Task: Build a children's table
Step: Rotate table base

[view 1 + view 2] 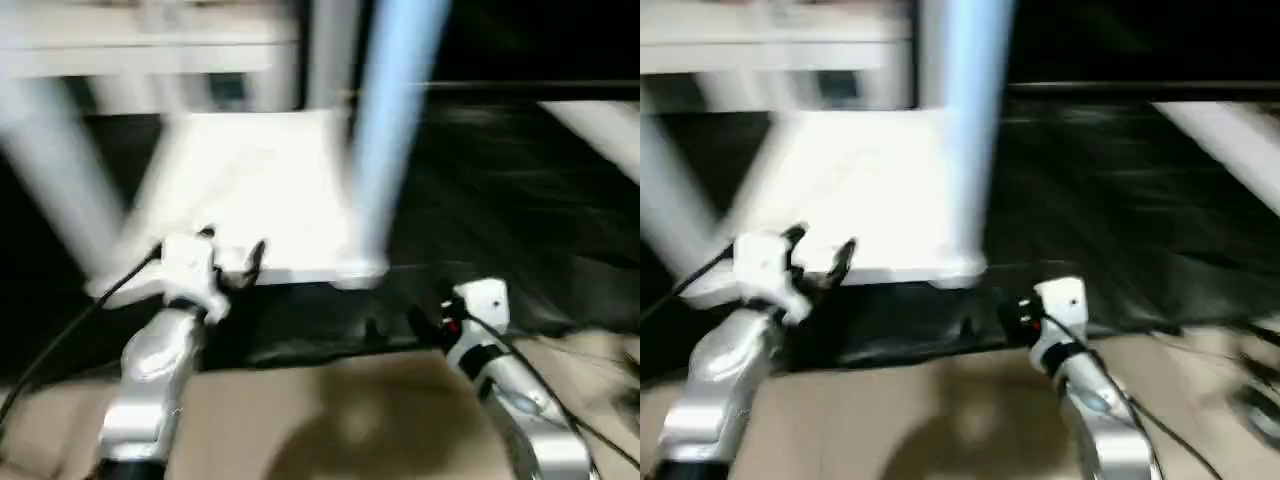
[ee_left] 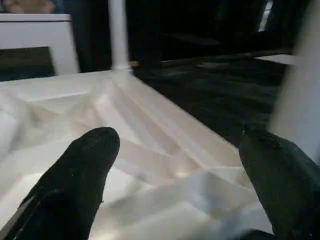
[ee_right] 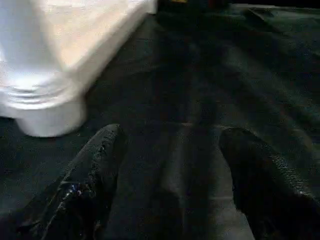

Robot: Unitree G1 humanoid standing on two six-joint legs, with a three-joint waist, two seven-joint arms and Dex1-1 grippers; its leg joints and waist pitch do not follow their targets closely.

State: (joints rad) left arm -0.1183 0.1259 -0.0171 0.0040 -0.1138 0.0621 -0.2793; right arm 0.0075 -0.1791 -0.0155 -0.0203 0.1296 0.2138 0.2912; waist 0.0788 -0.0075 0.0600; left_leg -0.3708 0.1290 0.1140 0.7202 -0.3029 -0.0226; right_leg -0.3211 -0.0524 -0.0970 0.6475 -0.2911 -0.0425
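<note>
The children's table lies upside down on a black mat: its white ribbed top faces up and white legs stand up from it, one at the near right corner, one at the left. My left gripper hovers open over the top's near edge, with the ribbed underside visible between its black fingers. My right gripper is open and empty, low over the mat just right of the near right corner socket. A flat white surface shows at the far right.
A white cabinet stands behind the table. The black mat spreads to the right. A brown surface lies nearest me, between my silver forearms. Black cables trail from both wrists.
</note>
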